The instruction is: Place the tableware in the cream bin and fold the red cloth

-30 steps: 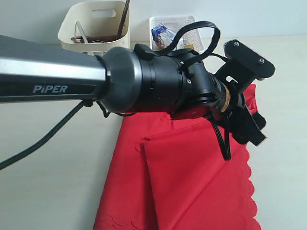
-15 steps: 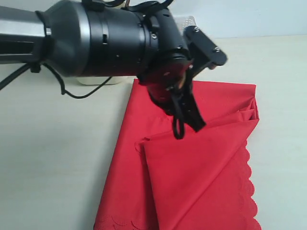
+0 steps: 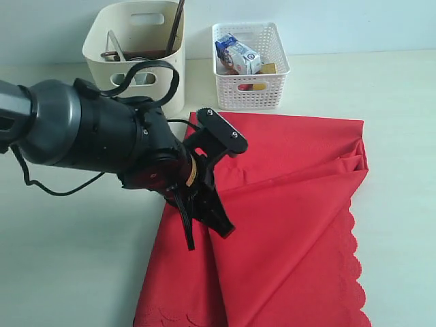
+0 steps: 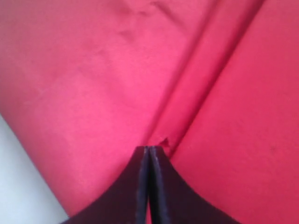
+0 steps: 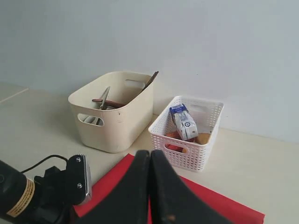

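The red cloth (image 3: 293,204) lay on the table (image 3: 68,272) with one flap turned over on a slant, so the folding looked only begun. The cream bin (image 3: 95,54) behind it held tableware (image 3: 116,48), and that part seemed done. The left gripper (image 3: 221,228) had its fingers pressed together at the flap's edge. The right gripper (image 5: 149,156) was closed on nothing, raised clear.
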`<state>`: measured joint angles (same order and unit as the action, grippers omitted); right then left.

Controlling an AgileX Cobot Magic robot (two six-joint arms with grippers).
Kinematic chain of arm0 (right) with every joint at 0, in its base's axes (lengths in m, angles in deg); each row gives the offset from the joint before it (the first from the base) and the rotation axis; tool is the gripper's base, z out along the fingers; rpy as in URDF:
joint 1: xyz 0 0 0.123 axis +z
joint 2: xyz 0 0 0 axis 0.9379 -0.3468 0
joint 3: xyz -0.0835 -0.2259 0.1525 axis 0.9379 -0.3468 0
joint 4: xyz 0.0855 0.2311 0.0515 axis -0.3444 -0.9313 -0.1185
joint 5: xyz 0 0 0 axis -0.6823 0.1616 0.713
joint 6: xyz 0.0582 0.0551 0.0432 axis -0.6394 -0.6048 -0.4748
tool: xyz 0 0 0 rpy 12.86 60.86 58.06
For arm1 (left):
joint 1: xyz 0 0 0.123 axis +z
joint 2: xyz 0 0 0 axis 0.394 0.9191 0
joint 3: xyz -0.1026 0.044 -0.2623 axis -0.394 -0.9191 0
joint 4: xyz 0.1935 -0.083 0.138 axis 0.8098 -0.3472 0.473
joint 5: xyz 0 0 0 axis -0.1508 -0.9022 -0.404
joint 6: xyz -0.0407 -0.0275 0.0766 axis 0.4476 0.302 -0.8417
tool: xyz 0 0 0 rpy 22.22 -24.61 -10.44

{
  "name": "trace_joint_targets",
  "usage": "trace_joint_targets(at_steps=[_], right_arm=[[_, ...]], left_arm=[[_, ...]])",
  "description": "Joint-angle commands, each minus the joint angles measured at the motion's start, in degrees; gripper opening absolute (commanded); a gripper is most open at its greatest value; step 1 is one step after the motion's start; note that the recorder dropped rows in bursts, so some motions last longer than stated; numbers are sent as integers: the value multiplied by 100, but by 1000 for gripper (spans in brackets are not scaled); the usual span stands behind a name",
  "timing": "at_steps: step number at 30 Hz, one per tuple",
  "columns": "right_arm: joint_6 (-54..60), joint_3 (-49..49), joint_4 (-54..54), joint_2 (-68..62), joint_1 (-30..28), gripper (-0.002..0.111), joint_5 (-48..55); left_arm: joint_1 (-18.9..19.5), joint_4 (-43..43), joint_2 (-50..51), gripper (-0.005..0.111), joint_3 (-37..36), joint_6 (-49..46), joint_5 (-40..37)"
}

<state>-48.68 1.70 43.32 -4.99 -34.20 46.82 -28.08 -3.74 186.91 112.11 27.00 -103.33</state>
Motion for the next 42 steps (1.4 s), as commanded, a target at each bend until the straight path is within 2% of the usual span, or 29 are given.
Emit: trace_joint_targets(at_steps=[1, 5, 11, 14, 16, 19, 22, 28, 34, 37, 42], right_arm=[[7, -30, -10, -11, -29, 0, -52], [-8, -30, -10, -11, -29, 0, -52], [4, -30, -10, -11, -29, 0, -77], [4, -30, -10, -11, -29, 0, -77], [4, -30, -10, -11, -29, 0, -77], [4, -30, -10, -11, -29, 0, -77], [4, -30, -10, -11, -29, 0, -77], [4, -30, -10, -11, -29, 0, -77], [4, -30, -10, -11, -29, 0, -77], [4, -30, -10, -11, -29, 0, -77], [5, -30, -10, -11, -29, 0, -158]], left_arm=[[-68, -523, -82, 3, -261, 48, 695], [-471, -781, -82, 3, -333, 12, 845], [-1738, -731, -159, 3, -309, -373, 1822], [-2193, -731, -253, 3, -199, -897, 1762], [-2254, -731, -369, 3, -162, -910, 1561], [-1948, -731, -591, 3, -162, -910, 1088], [-1388, -731, -761, 3, -221, -871, 789], [-272, -731, -763, 3, -597, -563, 963], [575, -731, -725, 3, -995, -392, 1327], [680, -777, -630, 3, -1202, -392, 1632], [497, -777, -158, 3, -1330, -392, 1997]])
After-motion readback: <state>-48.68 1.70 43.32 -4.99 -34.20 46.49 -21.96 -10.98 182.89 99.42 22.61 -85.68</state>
